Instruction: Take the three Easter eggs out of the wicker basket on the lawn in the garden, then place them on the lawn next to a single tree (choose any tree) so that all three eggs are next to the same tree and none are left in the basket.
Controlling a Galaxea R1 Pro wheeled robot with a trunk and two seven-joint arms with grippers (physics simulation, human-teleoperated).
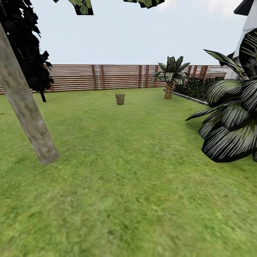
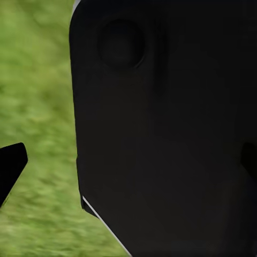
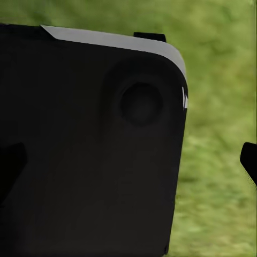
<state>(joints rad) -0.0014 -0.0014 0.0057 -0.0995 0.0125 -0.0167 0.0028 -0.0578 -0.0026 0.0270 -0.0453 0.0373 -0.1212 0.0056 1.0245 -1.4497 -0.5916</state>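
The wicker basket (image 1: 120, 99) stands far off on the lawn (image 1: 135, 185), in front of the fence in the garden. It is too small and distant to tell whether the Easter eggs are inside; they are hidden. A tree (image 1: 25, 107) with a thick pale leaning trunk rises from the grass at the near left. In the left wrist view my left gripper (image 2: 128, 166) is open, its dark fingertips (image 2: 10, 167) wide apart over a black robot panel and grass. My right gripper (image 3: 128, 163) is open too, one fingertip (image 3: 249, 159) showing against grass.
A brown slatted fence (image 1: 107, 76) closes the far side. A thin dark-leaved tree (image 1: 34, 64) stands back left, a small palm (image 1: 170, 80) back right beside a planted bed. A large dark-leaved plant (image 1: 232, 121) juts in at the right.
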